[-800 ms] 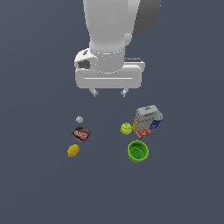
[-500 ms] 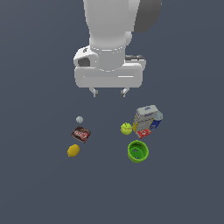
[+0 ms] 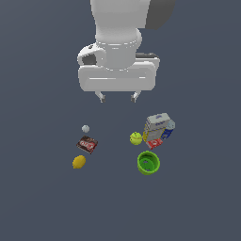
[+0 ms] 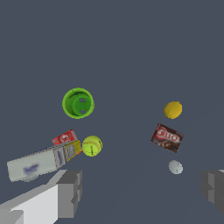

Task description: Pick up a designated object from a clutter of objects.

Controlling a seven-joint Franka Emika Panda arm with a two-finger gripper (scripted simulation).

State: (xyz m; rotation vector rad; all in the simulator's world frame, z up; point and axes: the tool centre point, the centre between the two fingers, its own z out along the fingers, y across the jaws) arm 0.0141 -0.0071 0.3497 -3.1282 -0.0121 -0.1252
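1. The gripper (image 3: pixel 117 97) hangs high above the dark grey surface (image 3: pixel 42 202). Its two short fingers (image 3: pixel 100 97) are spread wide and hold nothing.
2. Target: the tall rectangular grey-white carton with yellow edges and bluish marks (image 3: pixel 157 126). It stands in the cluster on the exterior view's right, well below the gripper and off to that side. It is the largest item there.
3. Items touching or just beside the carton: a small flat red packet (image 3: pixel 154 143) at its base, a yellow-green ball (image 3: pixel 136 138) just beside it, and a green cup (image 3: pixel 148 163) near, open side up.
4. Well apart, on the exterior view's left: a tiny grey ball (image 3: pixel 85 128), a dark brown packet (image 3: pixel 87 144) and a yellow lemon (image 3: pixel 79 162).
5. In the wrist view the carton (image 4: pixel 41 161) appears long, and its pale label panel faces the camera.
6. Handling (judgement): probably light, stiff cardboard with flat, smooth faces. The walls may give under a hard squeeze.
7. Grasp (judgement): take it across the narrow width, on two opposite flat faces near the upper part, above the ball and packet.
8. Risk (judgement): the tall body could tip if a finger nudges it on the way down.
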